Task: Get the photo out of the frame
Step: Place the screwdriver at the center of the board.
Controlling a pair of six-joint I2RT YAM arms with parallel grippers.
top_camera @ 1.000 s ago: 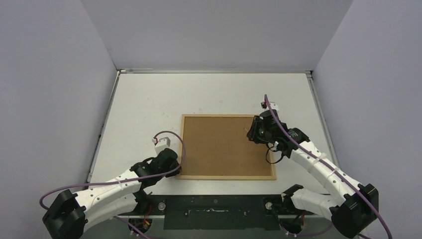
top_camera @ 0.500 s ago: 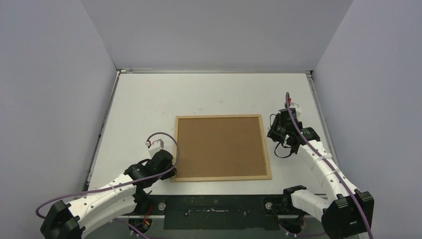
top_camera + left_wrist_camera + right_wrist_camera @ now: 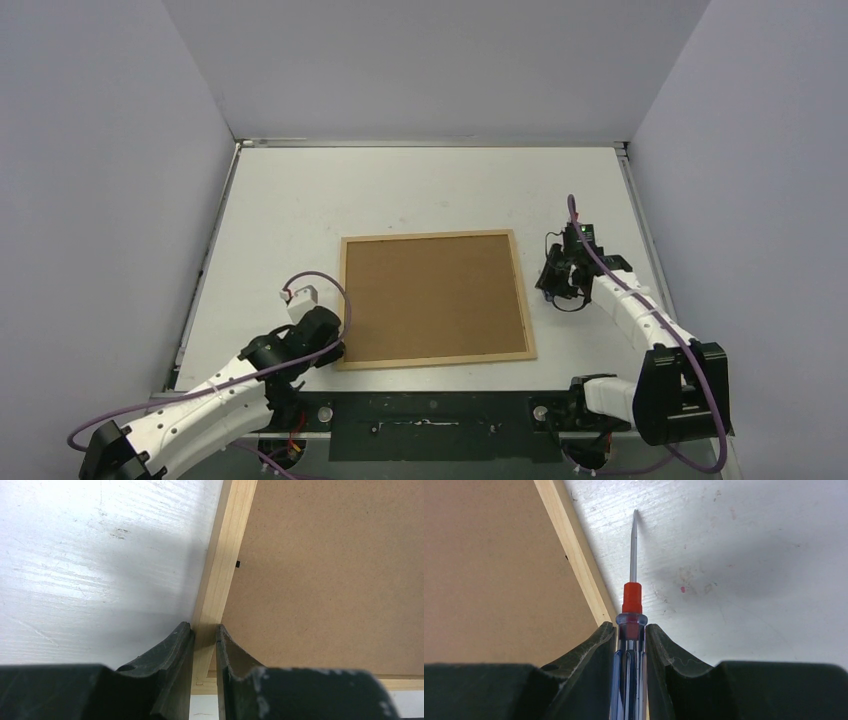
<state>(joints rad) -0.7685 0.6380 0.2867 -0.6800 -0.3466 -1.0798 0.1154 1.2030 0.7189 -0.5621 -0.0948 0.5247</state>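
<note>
The frame (image 3: 430, 358) of light wood lies face down mid-table, its brown backing panel (image 3: 432, 296) up. The photo is hidden under that panel. My left gripper (image 3: 335, 350) is shut on the frame's left moulding (image 3: 220, 570) close to the near-left corner, one finger outside and one over the backing (image 3: 325, 570); the left gripper (image 3: 205, 630) pinches the wood. My right gripper (image 3: 553, 283) hovers just off the frame's right side, shut on a screwdriver (image 3: 632, 595) with a blue handle and red collar. Its tip points over bare table beside the moulding (image 3: 574, 550). The right gripper (image 3: 631, 630) grips the handle.
A small black tab (image 3: 238, 563) sits at the inner edge of the left moulding, and another tab (image 3: 566, 557) on the right one. Grey walls enclose the white table (image 3: 300, 210) on three sides. A dark mounting plate (image 3: 430, 420) runs along the near edge.
The frame has slid left and nearer with my left gripper holding it. My right arm has drawn back to the right, off the backing, still carrying the screwdriver.
</note>
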